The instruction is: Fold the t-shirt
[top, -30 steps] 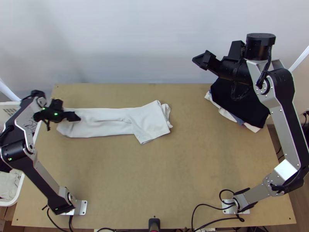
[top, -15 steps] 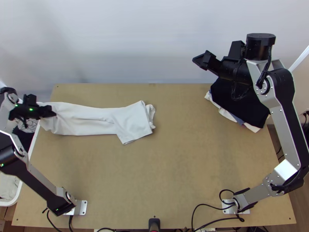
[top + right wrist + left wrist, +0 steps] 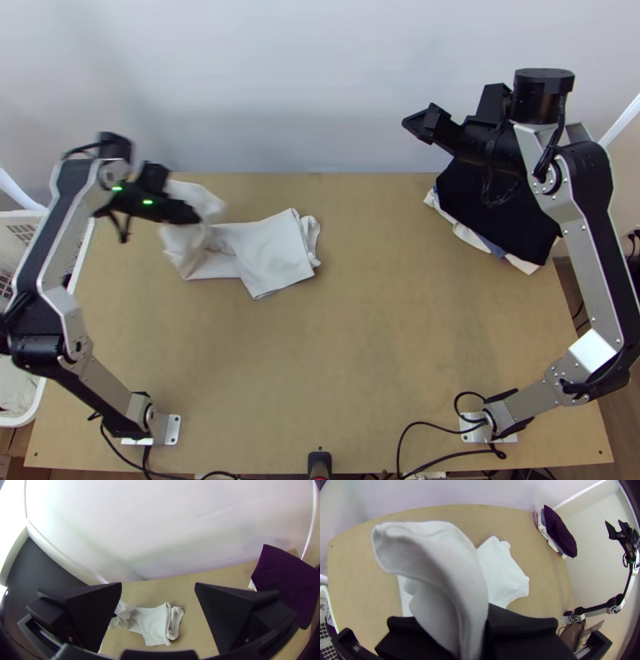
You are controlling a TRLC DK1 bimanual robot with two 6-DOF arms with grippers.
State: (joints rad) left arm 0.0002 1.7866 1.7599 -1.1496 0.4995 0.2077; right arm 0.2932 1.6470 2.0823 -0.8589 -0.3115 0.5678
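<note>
The left claw (image 3: pixel 190 214) is clamping one end of the white t-shirt (image 3: pixel 276 254) between its fingers and is holding that end above the far left part of the tabletop (image 3: pixel 360 360). The raised cloth is curving up and over in a loose, bunched fold, while the rest of the shirt is lying in flatter, folded layers on the wood, left of the middle. The right claw (image 3: pixel 414 125) is hanging high toward the far side, its fingers standing wide apart. Beneath that arm, a black cloth (image 3: pixel 492 210) is resting on lighter ones at the far right.
</note>
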